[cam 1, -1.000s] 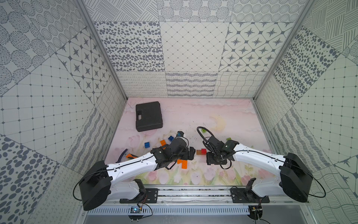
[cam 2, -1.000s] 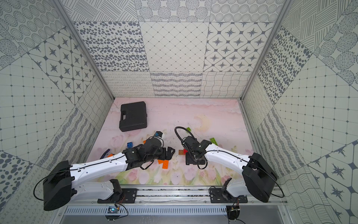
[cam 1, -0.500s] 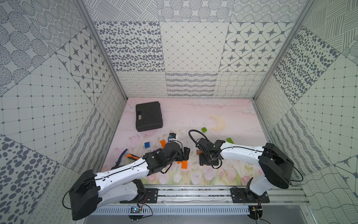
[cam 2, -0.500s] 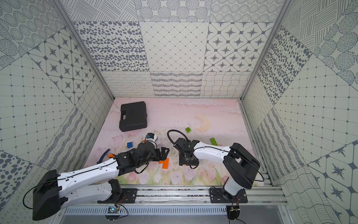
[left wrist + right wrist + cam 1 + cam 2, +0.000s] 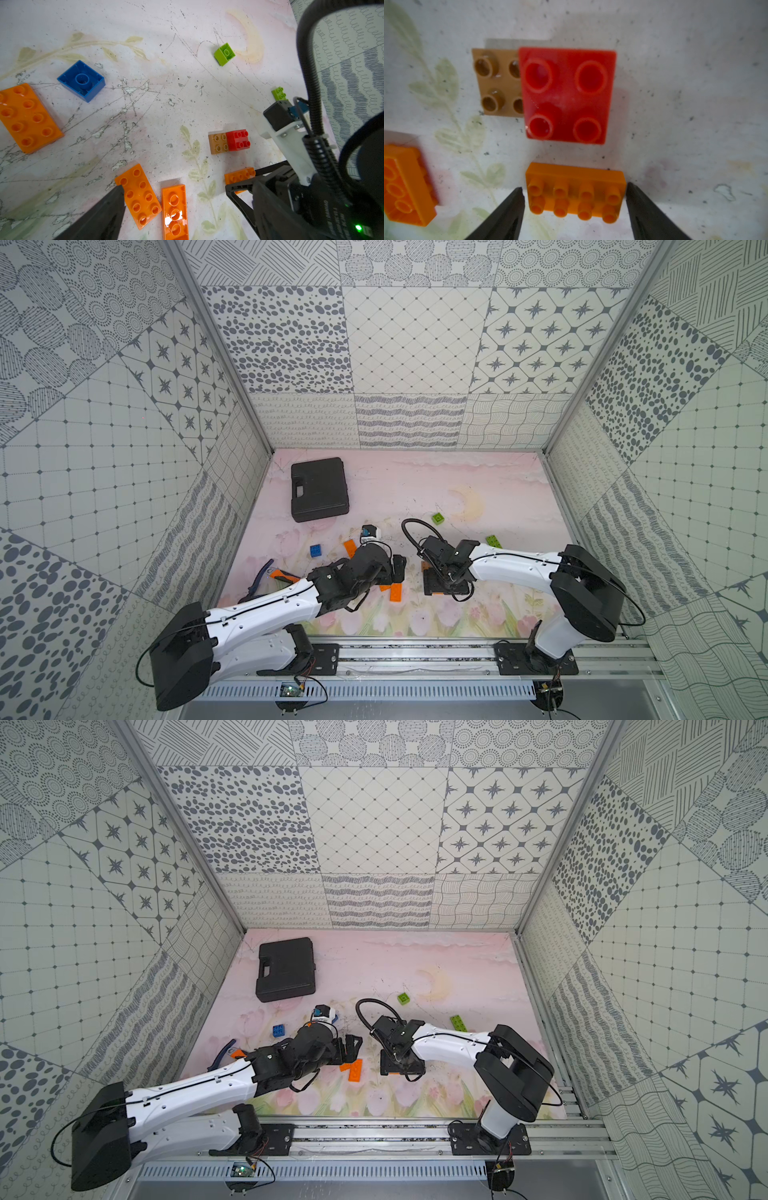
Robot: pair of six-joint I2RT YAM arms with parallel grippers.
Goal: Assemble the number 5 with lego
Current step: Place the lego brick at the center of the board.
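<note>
My right gripper stands open astride an orange lego oblong, studs up on the mat, with a thin gap at each fingertip. Just beyond it a red square sits on a brown oblong. In both top views this gripper is low at mid-front. My left gripper is open and empty over two loose orange oblongs, one studs up, one upside down. Further off lie another orange oblong, a blue square and a green square.
A black case lies at the back left. An orange-handled wrench lies by the left wall, partly under my left arm. A green oblong sits behind my right forearm. The two grippers are close together at mid-front.
My right arm swung left and down toward the front, and its jaws have widened around the orange oblong. My left arm drew back a little to the left.
</note>
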